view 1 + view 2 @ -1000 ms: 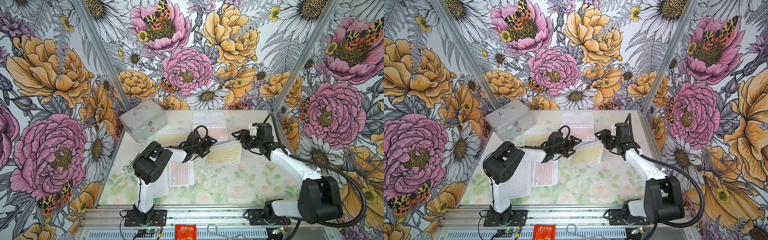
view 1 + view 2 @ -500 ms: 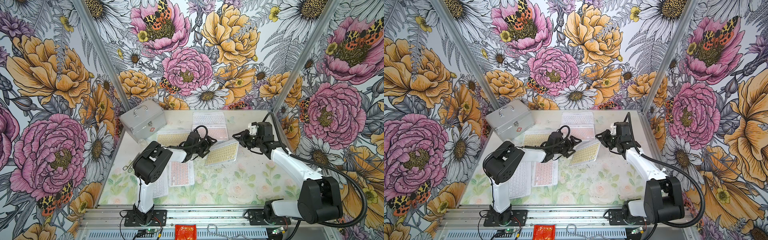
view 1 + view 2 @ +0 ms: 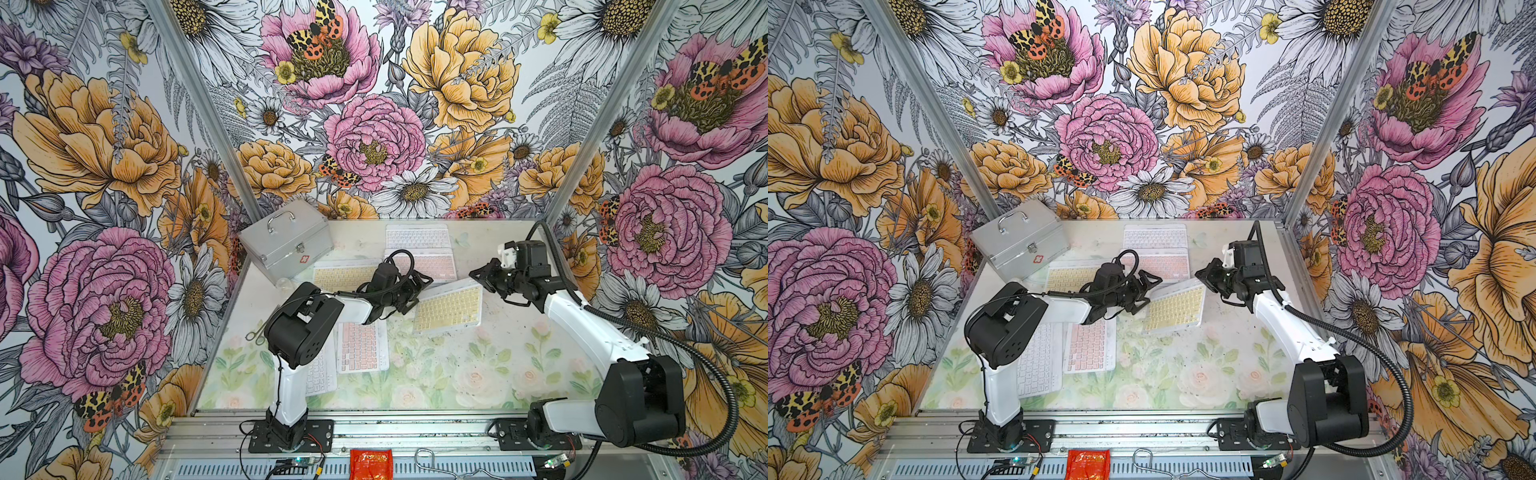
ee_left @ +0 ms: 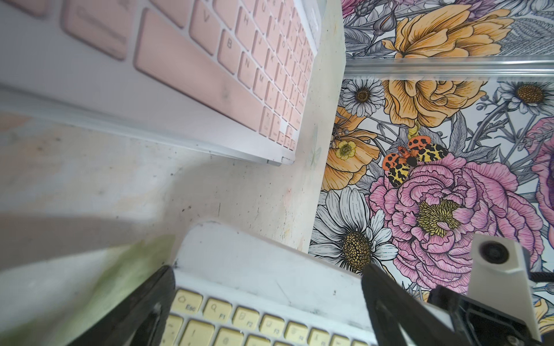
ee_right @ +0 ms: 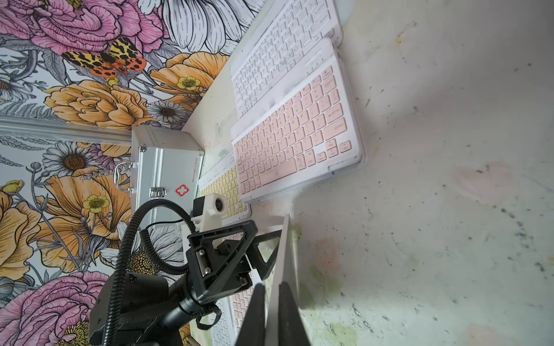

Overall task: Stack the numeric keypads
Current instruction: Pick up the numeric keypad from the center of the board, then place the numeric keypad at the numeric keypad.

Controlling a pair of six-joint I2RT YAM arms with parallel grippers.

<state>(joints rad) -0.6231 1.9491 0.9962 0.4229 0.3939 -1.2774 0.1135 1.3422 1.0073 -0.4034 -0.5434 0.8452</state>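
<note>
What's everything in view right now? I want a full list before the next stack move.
Yellow-keyed flat white-framed keypads: two, yellow; tilted one mid-table, flat one beside the case.
Pink-keyed keypads: two, pink; back one, front-left one.
White-keyed keypads: two, white; one far back, one under the left arm.
Metal case with handle: one, silver; back-left corner.
Packet: one, red; front rail.
Left gripper: one, black; open at the tilted yellow-keyed keypad's end.
Right gripper: one, black; shut on its opposite edge.
</note>
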